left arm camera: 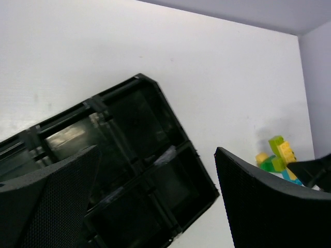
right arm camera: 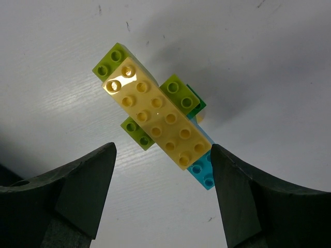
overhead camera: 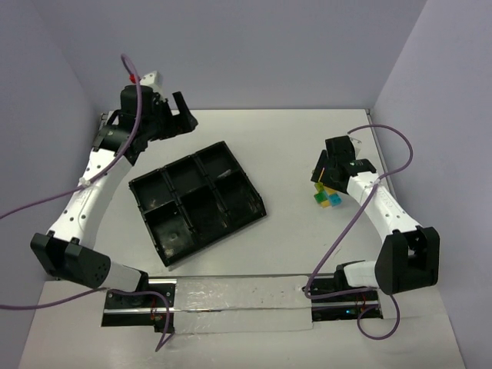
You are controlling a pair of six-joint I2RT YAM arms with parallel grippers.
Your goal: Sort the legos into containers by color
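The right tool (right arm camera: 163, 150) is hovering spread around the long yellow plastic brick (right arm camera: 155, 116); pinching it is risking dragging the seemingly attached lime-green bricks (right arm camera: 178, 93) and light-blue brick (right arm camera: 200, 173) along.

A white table (overhead camera: 307, 138) carries a black tray (overhead camera: 198, 201) and clustered legos (overhead camera: 329, 197).

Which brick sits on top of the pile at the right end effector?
The long yellow brick; it lies across the green bricks and the light blue brick beneath it.
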